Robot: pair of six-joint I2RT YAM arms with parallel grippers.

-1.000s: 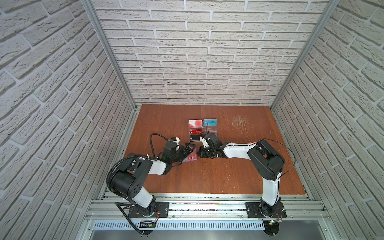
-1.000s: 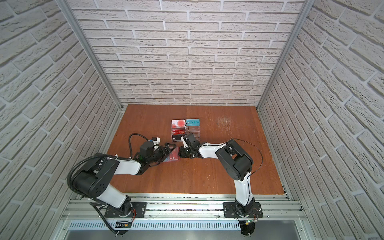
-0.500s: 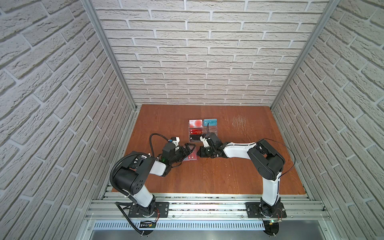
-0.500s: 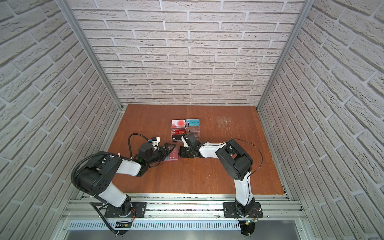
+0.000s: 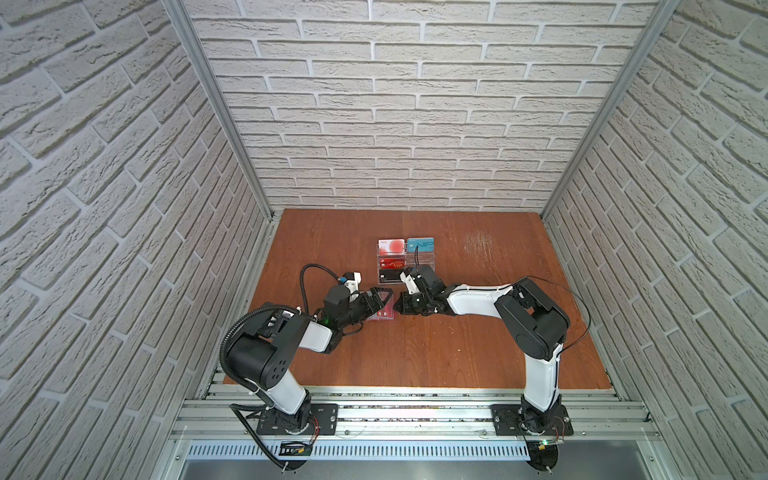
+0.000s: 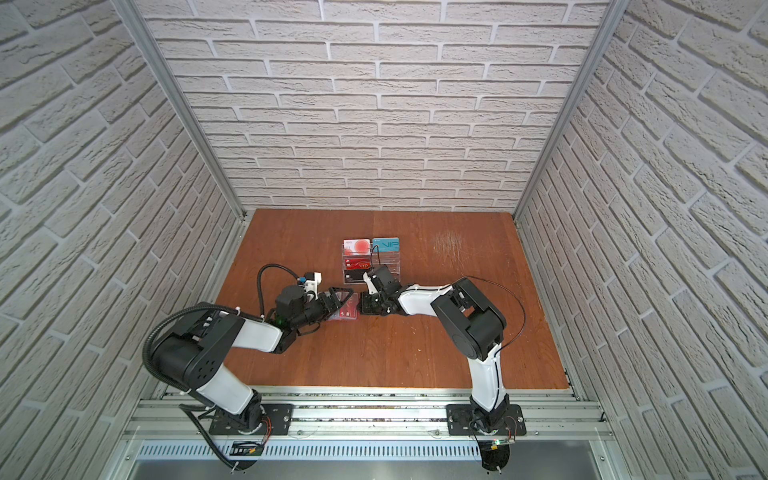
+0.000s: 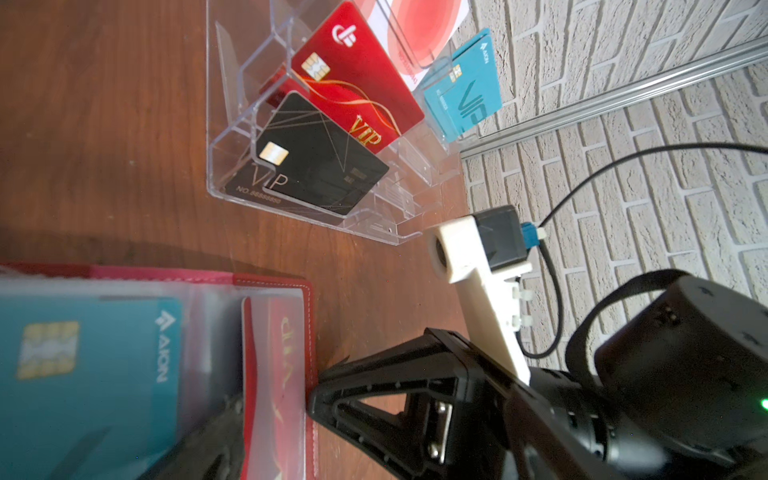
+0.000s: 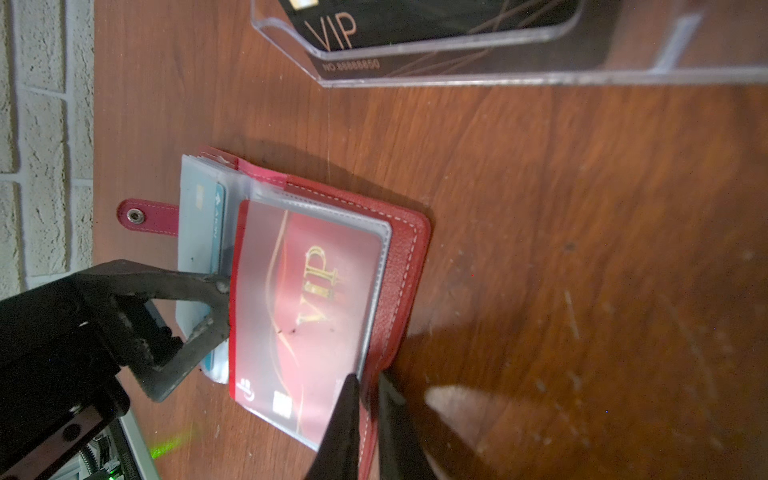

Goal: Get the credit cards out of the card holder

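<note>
The red card holder lies open on the table between both grippers. Its clear sleeves show a teal card and a red card with gold "VIP" lettering. My left gripper is open, its jaws straddling the red card's sleeve. One of its fingers sits between the teal page and the red page. My right gripper is shut on the holder's red cover edge.
A clear acrylic tiered stand with several cards stands just behind the grippers. The holder's snap tab points towards the left arm. Brick-patterned walls close in the table on three sides.
My left gripper has edged slightly further onto the card holder. The right gripper and the holder have stayed put.
</note>
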